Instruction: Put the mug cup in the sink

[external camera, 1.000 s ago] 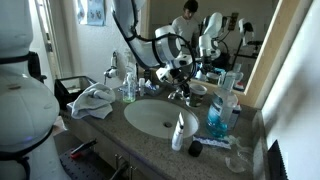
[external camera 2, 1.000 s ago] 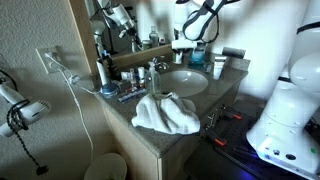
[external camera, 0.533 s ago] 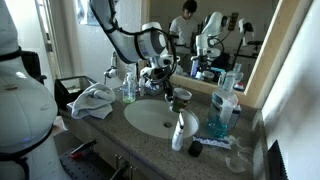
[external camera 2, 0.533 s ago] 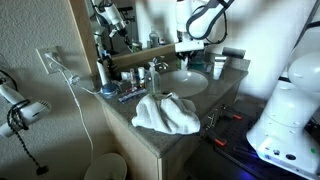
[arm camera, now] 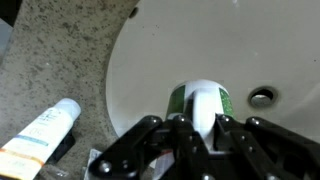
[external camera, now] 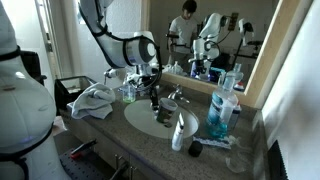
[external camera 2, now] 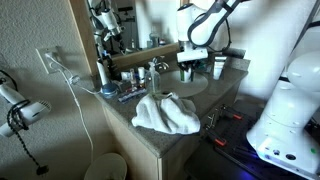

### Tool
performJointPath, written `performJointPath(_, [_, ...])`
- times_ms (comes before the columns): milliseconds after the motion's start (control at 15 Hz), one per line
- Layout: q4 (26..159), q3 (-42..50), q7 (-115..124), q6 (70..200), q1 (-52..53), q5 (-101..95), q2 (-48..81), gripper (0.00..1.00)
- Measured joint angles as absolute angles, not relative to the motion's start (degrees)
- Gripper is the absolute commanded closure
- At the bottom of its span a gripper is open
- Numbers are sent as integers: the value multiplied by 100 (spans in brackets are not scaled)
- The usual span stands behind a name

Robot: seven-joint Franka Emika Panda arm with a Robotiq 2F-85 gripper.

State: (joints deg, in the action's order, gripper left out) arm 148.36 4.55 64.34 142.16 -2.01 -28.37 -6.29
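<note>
Gripper (arm camera: 201, 122) pinched shut on the mug's handle; mug hangs over the sink (arm camera: 150, 50) bowl, near the drain (arm camera: 262, 97); probably glazed ceramic: rigid, slick, chips easily; set down gently.

We find no legible text: print on the tube (arm camera: 42, 140) and blue bottle (external camera: 219, 115) is too blurred.
</note>
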Motion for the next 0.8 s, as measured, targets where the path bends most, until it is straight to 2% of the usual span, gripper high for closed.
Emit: performJointPath(800, [14489,252,6431,15330,-181,-2769,519,98])
